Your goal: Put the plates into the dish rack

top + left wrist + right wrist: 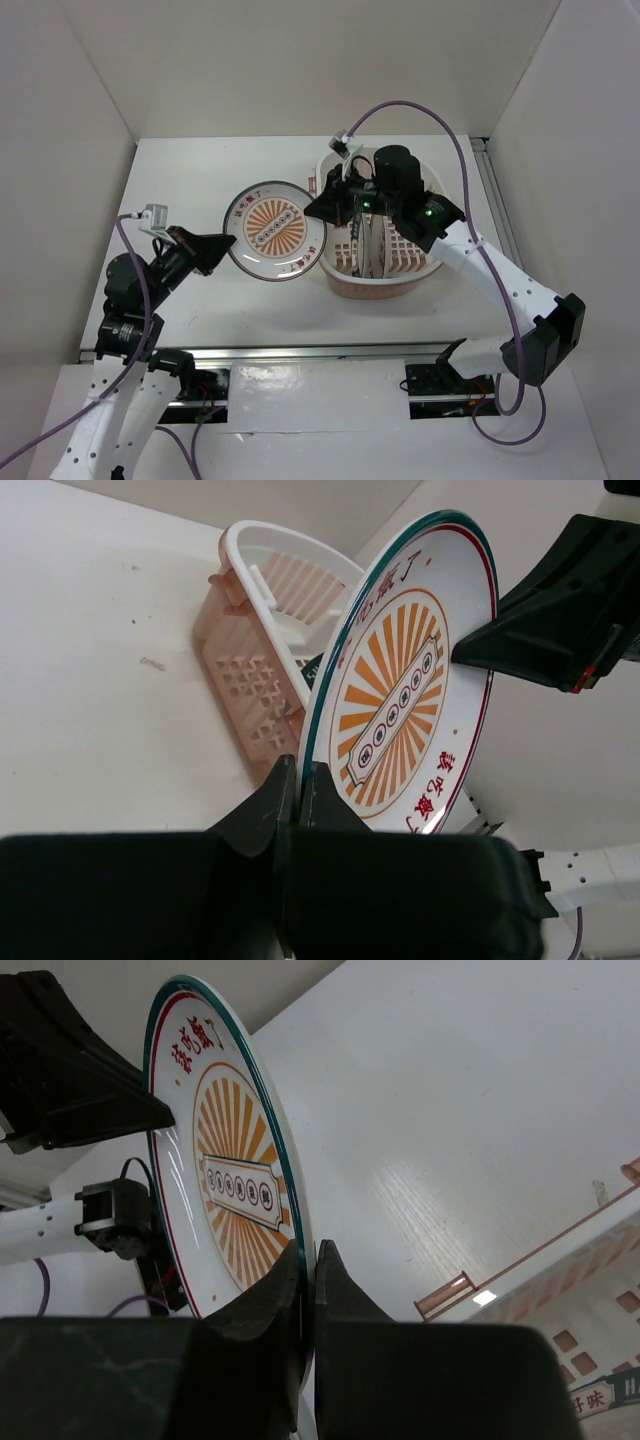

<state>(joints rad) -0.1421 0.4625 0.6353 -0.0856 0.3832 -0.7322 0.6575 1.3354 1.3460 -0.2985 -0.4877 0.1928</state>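
Two hands are pinching opposite rims of the sunburst plate (272, 230), just left of the dish rack (365, 288): left hand (212, 250) and right hand (322, 207). The left hand should be letting go fully before the right hand is carrying the plate edge-down into a free slot.

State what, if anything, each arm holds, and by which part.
Both hold the same sunburst plate by its rim: the left gripper pinches one edge in its jaws, and the right gripper pinches the opposite edge.
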